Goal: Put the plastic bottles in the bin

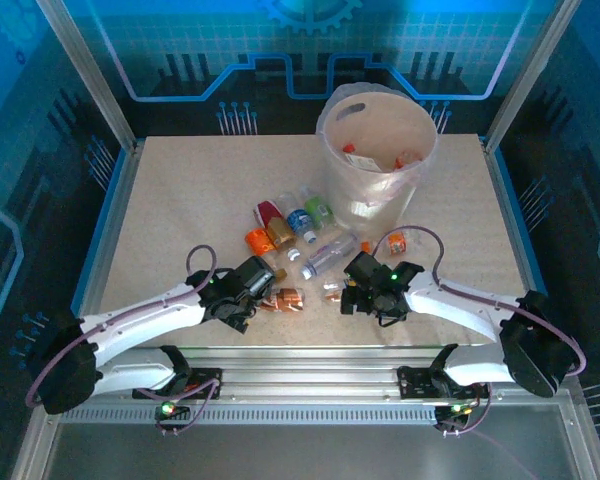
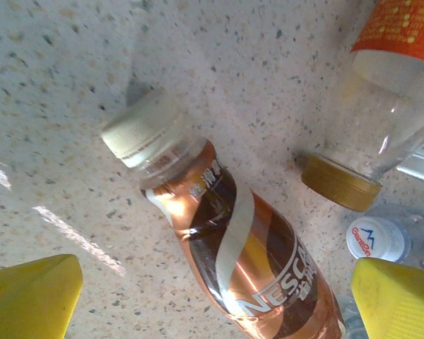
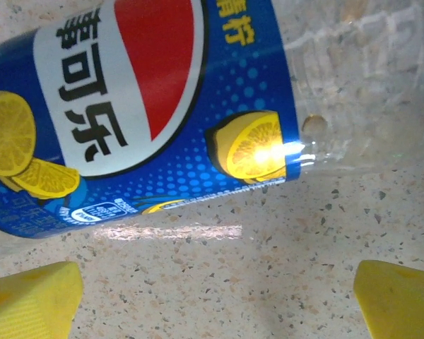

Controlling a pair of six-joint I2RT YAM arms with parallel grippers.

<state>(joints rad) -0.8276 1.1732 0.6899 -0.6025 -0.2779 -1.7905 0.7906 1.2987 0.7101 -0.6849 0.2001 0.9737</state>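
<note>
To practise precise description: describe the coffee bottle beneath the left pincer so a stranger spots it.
Find the left pincer near the front edge of the table. The coffee bottle lies beneath it: shiny copper-brown wrap, white swirl, cream cap, unlike its clear, gold-capped neighbour.

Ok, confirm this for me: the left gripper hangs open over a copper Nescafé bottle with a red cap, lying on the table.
Not quite. The left wrist view shows the Nescafé bottle wearing a white ribbed cap, not a red one. The rest stands: it lies on the speckled table beneath the open left gripper.
</note>
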